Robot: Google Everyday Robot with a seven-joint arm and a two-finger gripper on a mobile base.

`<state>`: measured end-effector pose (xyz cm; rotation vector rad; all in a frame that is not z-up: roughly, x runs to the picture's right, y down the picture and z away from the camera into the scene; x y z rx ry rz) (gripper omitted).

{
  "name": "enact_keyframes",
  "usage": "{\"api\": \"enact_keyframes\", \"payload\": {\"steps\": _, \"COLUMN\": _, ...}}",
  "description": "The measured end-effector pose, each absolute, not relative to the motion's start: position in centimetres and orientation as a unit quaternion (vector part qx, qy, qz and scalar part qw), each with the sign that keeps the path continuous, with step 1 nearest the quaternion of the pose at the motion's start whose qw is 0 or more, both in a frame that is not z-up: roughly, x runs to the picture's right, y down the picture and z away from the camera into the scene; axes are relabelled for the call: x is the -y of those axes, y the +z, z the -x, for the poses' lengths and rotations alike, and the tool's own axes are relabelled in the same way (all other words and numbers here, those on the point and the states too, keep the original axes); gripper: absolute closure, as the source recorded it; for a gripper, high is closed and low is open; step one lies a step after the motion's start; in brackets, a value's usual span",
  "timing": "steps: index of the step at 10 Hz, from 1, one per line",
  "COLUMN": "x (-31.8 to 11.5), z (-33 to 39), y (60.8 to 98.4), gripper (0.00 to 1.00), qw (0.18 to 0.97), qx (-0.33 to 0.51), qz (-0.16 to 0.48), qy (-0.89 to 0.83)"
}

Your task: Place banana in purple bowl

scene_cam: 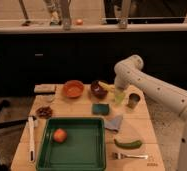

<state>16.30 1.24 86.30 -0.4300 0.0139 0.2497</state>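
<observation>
The purple bowl stands at the back of the wooden table, just right of the orange bowl. A pale-yellow banana shows at the purple bowl's right rim, slanting down toward the arm. My gripper is at the end of the white arm, low over the table just right of that bowl and above a small light-green cup. The gripper meets the banana's right end; whether it holds it cannot be made out.
A green tray with a round orange-red fruit fills the table's front. Around it lie a green sponge, a grey cloth, a dark cup, a dark green vegetable, a fork and a white utensil.
</observation>
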Motion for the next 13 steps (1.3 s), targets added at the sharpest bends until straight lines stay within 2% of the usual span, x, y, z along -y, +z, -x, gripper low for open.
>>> {"api": "enact_keyframes", "payload": {"steps": 7, "x": 0.6, "z": -14.1, "y": 88.2, "gripper": 1.0, "qw": 0.973, "qx": -0.008, "qz": 0.208, "qy": 0.096}}
{"api": "enact_keyframes", "payload": {"steps": 13, "x": 1.0, "z": -13.1, "y": 89.6, "gripper": 1.0, "qw": 0.98, "qx": -0.05, "qz": 0.183, "qy": 0.061}}
